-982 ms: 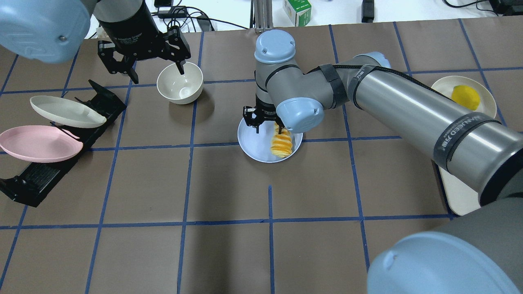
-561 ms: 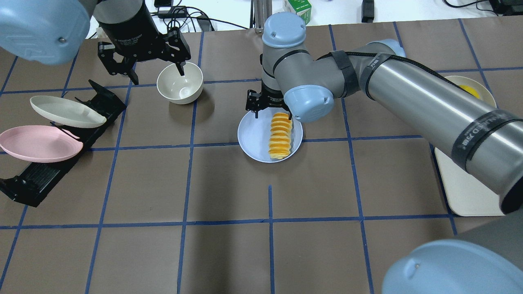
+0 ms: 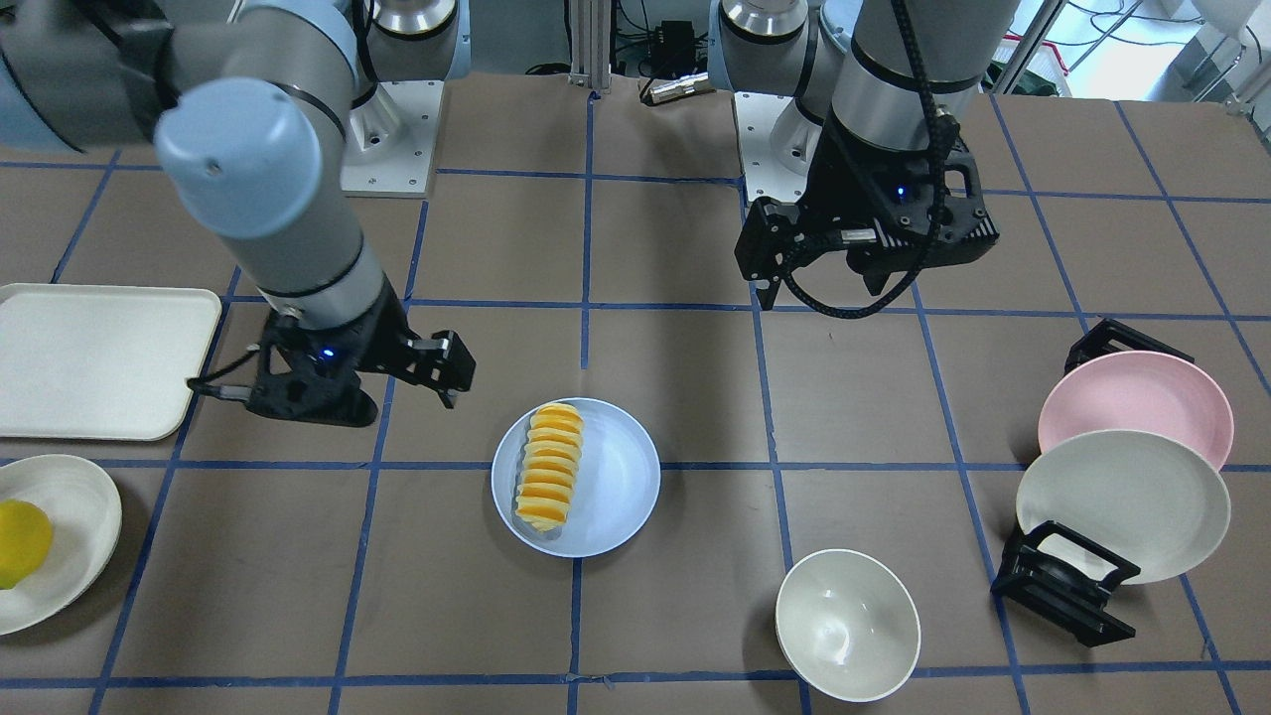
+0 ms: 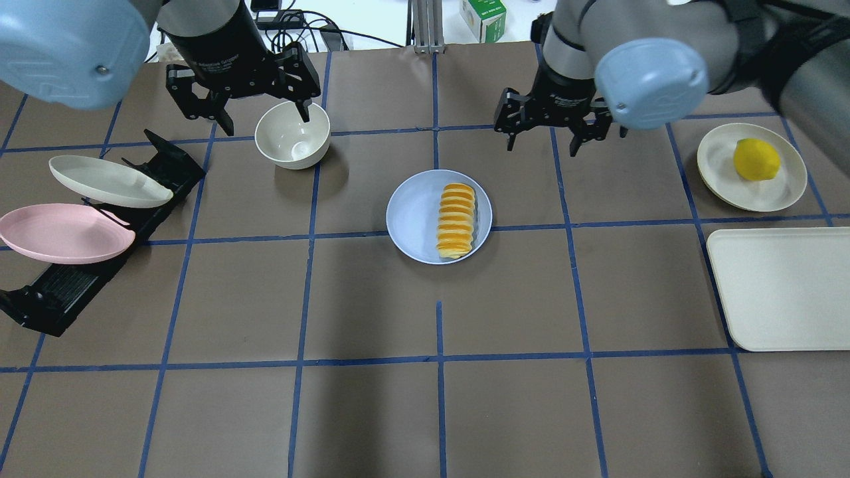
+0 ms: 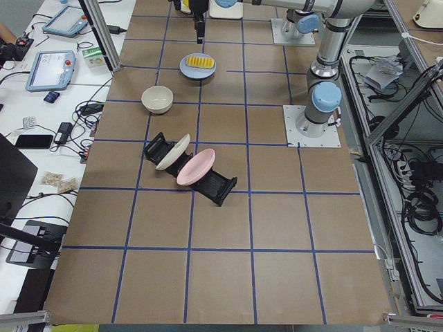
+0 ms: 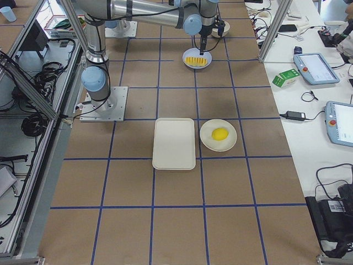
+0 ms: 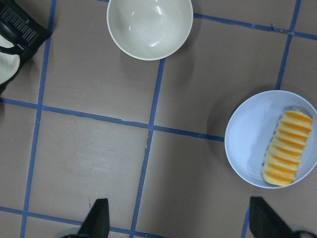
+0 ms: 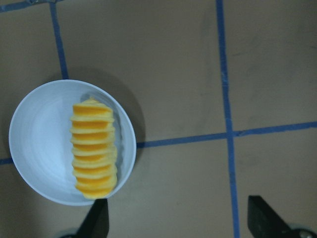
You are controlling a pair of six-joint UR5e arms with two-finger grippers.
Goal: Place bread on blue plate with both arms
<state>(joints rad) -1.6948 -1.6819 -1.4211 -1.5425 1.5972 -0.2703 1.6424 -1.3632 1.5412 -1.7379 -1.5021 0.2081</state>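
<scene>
A cream bowl (image 4: 292, 135) stands upright on the brown tabletop (image 4: 372, 312), which is gridded with blue tape. Near it, a black rack (image 4: 53, 299) props a cream plate (image 4: 106, 180) and a pink plate (image 4: 63, 232) tilted, one beside the other. Towards the opposite end, a lemon (image 4: 756, 159) sits on a small cream plate (image 4: 720, 169), just beside an off-white tray (image 4: 783, 289).

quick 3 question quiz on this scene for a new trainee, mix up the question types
1. True or false: the bread lies on the blue plate.
2. What sits on the cream plate next to the tray? A) a lemon B) a spoon C) nothing
3. Fill in: the left pincer and right pincer are both ____, holding nothing.

Key: 1 true; 2 A; 3 open.
</scene>
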